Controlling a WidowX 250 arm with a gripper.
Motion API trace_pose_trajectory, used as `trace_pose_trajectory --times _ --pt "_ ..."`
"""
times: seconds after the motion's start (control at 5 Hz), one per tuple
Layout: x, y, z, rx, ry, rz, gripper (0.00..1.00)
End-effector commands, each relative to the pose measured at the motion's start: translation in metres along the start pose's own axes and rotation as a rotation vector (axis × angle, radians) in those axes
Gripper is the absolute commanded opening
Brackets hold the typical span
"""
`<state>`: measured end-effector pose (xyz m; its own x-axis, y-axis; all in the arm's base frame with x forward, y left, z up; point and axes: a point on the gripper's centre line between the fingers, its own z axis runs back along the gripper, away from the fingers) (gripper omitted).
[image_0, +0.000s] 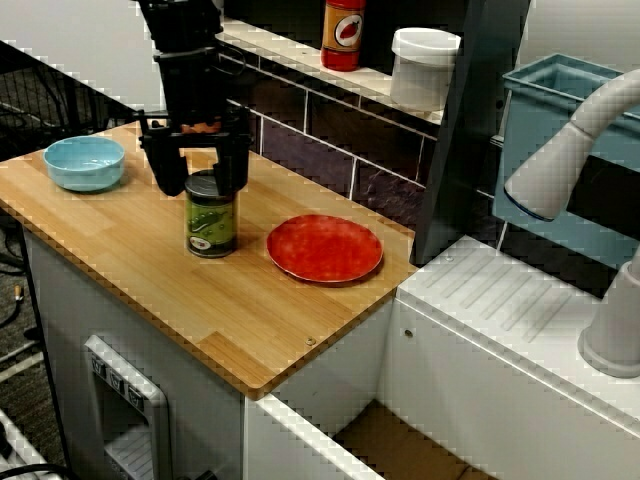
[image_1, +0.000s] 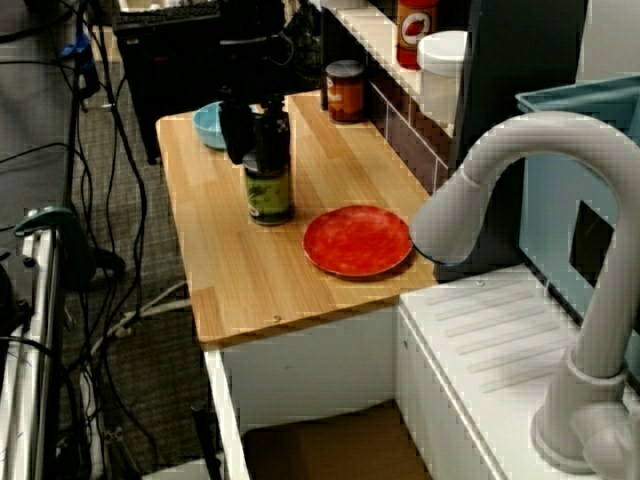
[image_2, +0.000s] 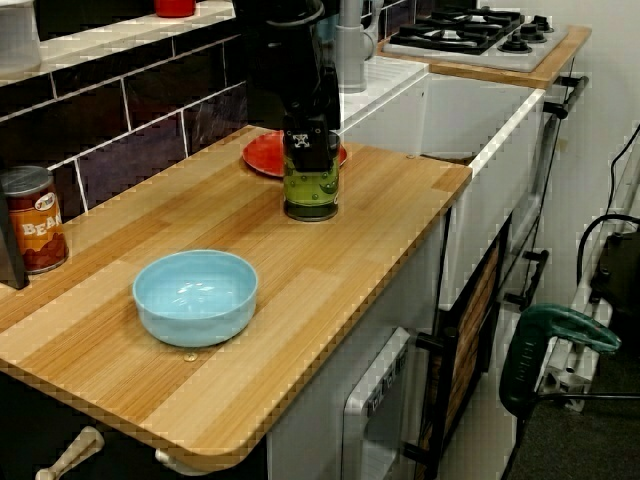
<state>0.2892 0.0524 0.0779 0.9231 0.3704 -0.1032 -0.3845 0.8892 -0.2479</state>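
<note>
1. A black robot hand (image_0: 203, 178) hangs slightly tilted over a green can (image_0: 211, 220) on a wooden bench (image_0: 250, 320), with its two fingers (image_0: 168, 165) dropped either side of the can's top.
2. The hand is released. From the front, a sliver of bench shows between the left finger and the can's wall, so the fingers bracket the can without clamping it. The near-vertical approach likely suits a tall, narrow thing that a sideways push could tip.
3. The can stands upright near the middle of the bench, apart from everything around it. That seems to leave room for a finger to pass down each side.
4. A red plate (image_0: 324, 247) lies flat just right of the can, not touching it. A pale blue bowl (image_0: 84, 162) sits well apart at the left end.
5. Seen from the bench's left end, a beans tin (image_2: 32, 220) stands against the tiled far wall. On the ledge above, a red bottle (image_0: 342, 33) and a white tub (image_0: 424, 68) sit apparently out of the arm's way.
6. A grey tap (image_0: 570, 150) arches over the white sink unit at right.
</note>
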Motion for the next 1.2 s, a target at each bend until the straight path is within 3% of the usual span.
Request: trace_pose_trajectory --times 0.0,0.4,1.0 --pt "0.012 0.024 0.026 -0.018 -0.074 0.023 1.0" --pt "0.021 0.038 0.042 -0.031 -0.084 0.041 1.0" --pt "0.031 0.091 0.051 0.017 -0.145 0.026 1.0"
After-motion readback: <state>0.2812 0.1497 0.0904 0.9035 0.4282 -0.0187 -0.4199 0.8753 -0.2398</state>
